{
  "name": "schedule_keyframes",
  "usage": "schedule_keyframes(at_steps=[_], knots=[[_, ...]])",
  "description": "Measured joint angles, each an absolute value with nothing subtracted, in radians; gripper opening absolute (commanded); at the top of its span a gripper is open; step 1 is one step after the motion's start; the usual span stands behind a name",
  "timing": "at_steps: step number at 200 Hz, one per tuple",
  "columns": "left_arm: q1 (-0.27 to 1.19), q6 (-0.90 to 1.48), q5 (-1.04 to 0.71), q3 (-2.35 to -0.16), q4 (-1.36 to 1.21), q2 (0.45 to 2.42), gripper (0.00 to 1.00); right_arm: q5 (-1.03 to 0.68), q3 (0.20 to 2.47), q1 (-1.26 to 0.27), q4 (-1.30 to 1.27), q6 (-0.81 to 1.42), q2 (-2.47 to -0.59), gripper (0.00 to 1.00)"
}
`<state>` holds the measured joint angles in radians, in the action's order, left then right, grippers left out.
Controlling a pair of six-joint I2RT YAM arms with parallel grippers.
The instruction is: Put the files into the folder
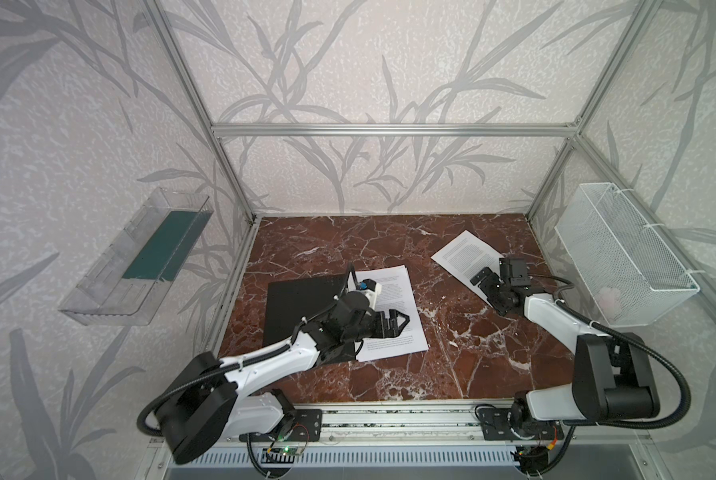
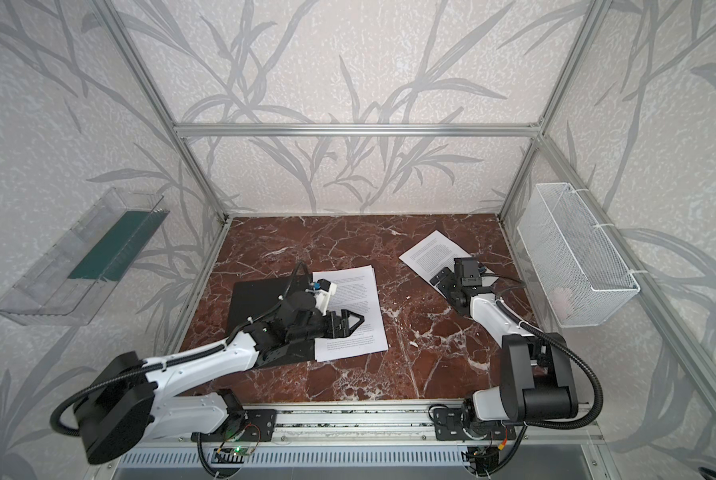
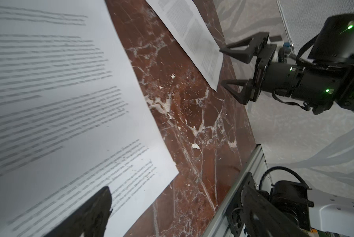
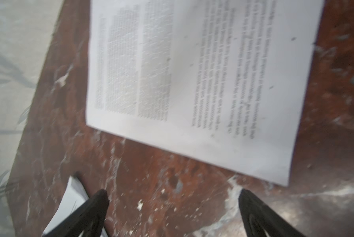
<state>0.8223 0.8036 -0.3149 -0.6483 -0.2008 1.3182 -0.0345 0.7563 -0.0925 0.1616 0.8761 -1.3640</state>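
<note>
Folder [image 1: 298,307] lies open on the left-centre of the table [image 1: 451,353], black inside up. Paper stack [image 1: 393,291] sits flat, touching the black panel's right side. Can't tell whether the folder's other half is under it. Edges of the sheets are slightly fanned at the far end.

Left gripper [image 1: 402,325] is over the near half of that stack, released, nothing in it. In the left wrist view both of its fingers [image 3: 94,211] show, one low over the printed text [image 3: 59,92]. Can't tell whether it touches.

One loose sheet [image 1: 460,253] lies apart at the back right of the table, turned at an angle, well clear of the folder.

Right gripper [image 1: 481,277] is at the near end of that sheet, spread wide and empty. The left wrist view shows it side-on [image 3: 221,66], with the sheet's corner [image 3: 192,34] in front of the gap between its tips. The right wrist view shows bare marble between the tips [image 4: 173,195] and the sheet [image 4: 192,82] just ahead. That view is blurred, so contact is unclear.

Clear tray [image 1: 98,299] hangs on the left wall, wire basket [image 1: 605,249] on the right wall.
</note>
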Motion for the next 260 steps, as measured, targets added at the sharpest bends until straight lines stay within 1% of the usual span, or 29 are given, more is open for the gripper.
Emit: schedule_keyframes(at_steps=[16,38,64,82,113,145,161,190,204,222,237,248,260], knots=[[0.853,0.81,-0.348,-0.72,-0.243,1.411,0.99,-0.011,0.757,-0.102,0.153,0.815,-1.317,0.99],[0.864,0.841,-0.41,-0.797,-0.308,1.536,0.99,-0.011,0.757,-0.01,0.129,0.73,-1.331,0.99],[0.865,0.869,-0.464,-0.867,-0.347,1.655,0.99,-0.018,0.768,0.078,0.098,0.667,-1.425,0.99],[0.866,0.885,-0.501,-0.932,-0.35,1.726,0.99,-0.025,0.802,0.086,0.091,0.643,-1.505,0.99],[0.87,0.913,-0.542,-1.044,-0.354,1.827,0.99,-0.086,0.889,0.101,0.079,0.627,-1.645,0.99],[0.865,0.918,-0.567,-1.141,-0.323,1.897,0.99,-0.142,0.903,0.104,0.084,0.656,-1.696,0.99],[0.856,0.92,-0.577,-1.18,-0.3,1.915,0.99,-0.157,0.876,0.1,0.073,0.686,-1.691,0.99],[0.826,0.925,-0.581,-1.229,-0.266,1.932,0.99,-0.175,0.781,0.066,0.007,0.754,-1.624,0.99],[0.805,0.936,-0.584,-1.242,-0.259,1.937,0.99,-0.177,0.727,0.023,-0.021,0.792,-1.579,0.99],[0.783,0.946,-0.59,-1.248,-0.257,1.943,0.99,-0.179,0.669,-0.071,-0.036,0.833,-1.52,0.99],[0.767,0.947,-0.595,-1.254,-0.249,1.95,0.99,-0.21,0.636,-0.135,-0.035,0.854,-1.482,0.99],[0.756,0.946,-0.595,-1.257,-0.241,1.952,0.99,-0.239,0.62,-0.149,-0.034,0.86,-1.451,0.99],[0.752,0.943,-0.594,-1.261,-0.224,1.954,0.99,-0.248,0.619,-0.13,-0.03,0.849,-1.418,0.99]])
